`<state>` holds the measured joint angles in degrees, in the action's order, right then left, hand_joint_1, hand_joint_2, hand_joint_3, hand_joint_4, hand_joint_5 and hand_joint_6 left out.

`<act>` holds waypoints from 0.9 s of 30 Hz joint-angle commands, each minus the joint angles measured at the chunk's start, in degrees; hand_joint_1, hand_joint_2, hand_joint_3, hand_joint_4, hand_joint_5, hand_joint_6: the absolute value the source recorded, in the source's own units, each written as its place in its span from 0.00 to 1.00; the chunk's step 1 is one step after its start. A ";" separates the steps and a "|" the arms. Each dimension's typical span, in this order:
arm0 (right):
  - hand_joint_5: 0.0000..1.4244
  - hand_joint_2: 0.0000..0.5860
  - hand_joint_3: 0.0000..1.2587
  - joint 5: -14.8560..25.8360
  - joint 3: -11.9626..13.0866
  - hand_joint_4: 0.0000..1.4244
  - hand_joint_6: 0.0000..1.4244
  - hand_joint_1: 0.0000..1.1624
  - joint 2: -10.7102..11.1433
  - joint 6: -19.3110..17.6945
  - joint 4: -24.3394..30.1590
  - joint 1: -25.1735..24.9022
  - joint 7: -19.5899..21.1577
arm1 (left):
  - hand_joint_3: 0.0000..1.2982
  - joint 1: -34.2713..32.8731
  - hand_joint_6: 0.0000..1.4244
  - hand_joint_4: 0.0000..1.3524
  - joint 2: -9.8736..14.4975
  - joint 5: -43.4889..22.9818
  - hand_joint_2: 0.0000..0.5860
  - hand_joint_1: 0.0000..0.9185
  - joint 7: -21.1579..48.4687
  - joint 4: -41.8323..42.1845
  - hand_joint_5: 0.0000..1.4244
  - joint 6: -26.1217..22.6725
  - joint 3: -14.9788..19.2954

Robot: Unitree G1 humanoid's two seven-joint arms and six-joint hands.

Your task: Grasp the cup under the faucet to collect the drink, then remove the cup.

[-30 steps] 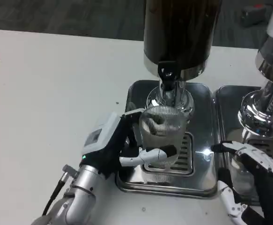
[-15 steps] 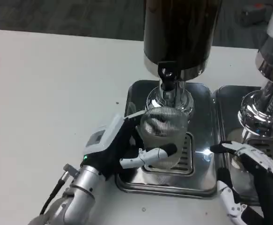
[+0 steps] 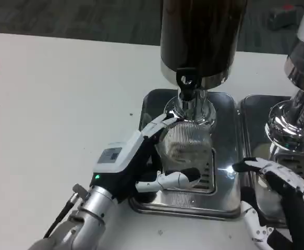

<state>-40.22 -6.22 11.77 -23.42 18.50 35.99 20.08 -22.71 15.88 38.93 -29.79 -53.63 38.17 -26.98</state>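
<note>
My left hand (image 3: 141,164) releases the ribbed cup (image 3: 185,148) at frame centre, under the faucet (image 3: 188,86).
My right hand (image 3: 277,203) waits open, lower right; I judge a tilted cup could miss the stream or slip onto the drip tray (image 3: 225,208).

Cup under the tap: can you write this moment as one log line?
phase: collecting | left hand: releases cup under faucet | right hand: open, waiting | cup over drip tray
</note>
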 commanded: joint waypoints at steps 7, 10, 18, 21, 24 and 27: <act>0.19 0.90 0.35 1.01 -0.23 0.22 0.18 0.40 0.01 0.07 -0.63 -1.26 -1.03 | 0.00 3.47 0.00 0.00 2.43 2.12 0.08 0.09 0.14 6.28 0.00 -4.37 -0.66; 0.19 0.90 0.35 1.17 -0.42 0.22 0.18 0.40 0.10 0.02 -1.06 -1.98 -1.36 | 0.00 4.70 0.00 0.00 3.32 1.51 0.08 0.09 0.03 8.67 0.00 -4.74 0.33; 0.19 0.90 0.35 1.64 -0.87 0.22 0.18 0.40 0.33 -0.14 -1.80 -3.23 -2.03 | 0.00 8.49 0.00 0.00 6.12 0.29 0.08 0.08 -0.70 15.04 0.00 -4.78 4.28; 0.19 0.90 0.35 1.39 -1.37 0.22 0.18 0.40 0.05 0.10 -1.99 -3.83 -2.05 | 0.00 10.43 0.00 0.00 8.19 -0.72 0.08 0.07 -1.67 17.83 0.00 -3.27 7.06; 0.19 0.90 0.35 0.06 -2.94 0.22 0.18 0.40 -1.07 1.08 -1.97 -4.72 -1.92 | 0.00 12.34 0.00 0.00 11.15 -2.64 0.08 0.07 -2.29 19.83 0.00 -0.12 10.64; 0.19 0.90 0.34 -0.68 -3.88 0.22 0.18 0.41 -1.63 1.75 -2.00 -5.67 -1.78 | 0.00 14.89 0.00 0.00 14.18 -5.41 0.08 0.07 -2.49 23.13 0.00 3.64 15.16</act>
<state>-40.46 -9.55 10.66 -22.34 16.43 31.20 18.25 -9.88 27.42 35.76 -31.51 -33.29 38.80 -15.12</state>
